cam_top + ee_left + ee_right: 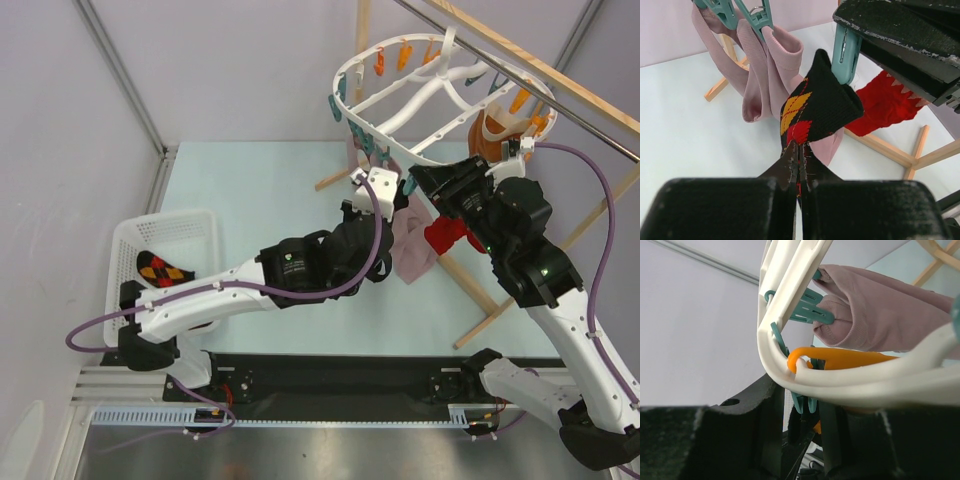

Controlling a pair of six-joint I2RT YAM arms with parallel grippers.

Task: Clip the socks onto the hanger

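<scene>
Item, one sock: clenched in your left tool, raised just beside the teal clip your right tool grips on the hanger; risk: clip swings, cuff misses, sock drops

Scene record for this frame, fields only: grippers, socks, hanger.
left gripper: shut on sock, held up to teal clip
right gripper: shut on teal clip, under hanger
other sock: in white basket
pink cloth: clipped on hanger
</scene>
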